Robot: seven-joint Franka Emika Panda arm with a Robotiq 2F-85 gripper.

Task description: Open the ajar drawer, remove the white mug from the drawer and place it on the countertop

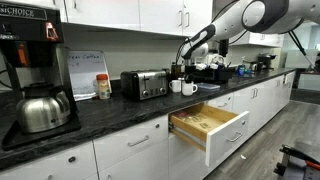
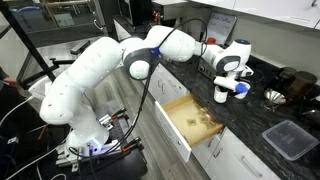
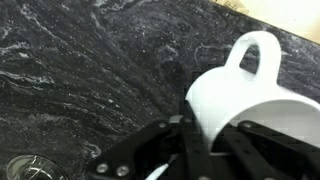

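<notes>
Over the worktop (image 3: 80,70) behind the drawer (image 2: 195,120), your claw (image 3: 198,132) grips the white mug (image 3: 255,110); releasing high could topple it.

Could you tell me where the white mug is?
The white mug is held by the gripper over the countertop, behind the open drawer, with a second white mug beside it in an exterior view.

drawer (image 1: 208,125) open; gripper (image 1: 179,74) holding white mug (image 1: 175,87); countertop (image 1: 105,110) bears second mug (image 1: 189,88), toaster (image 1: 145,84)
</notes>
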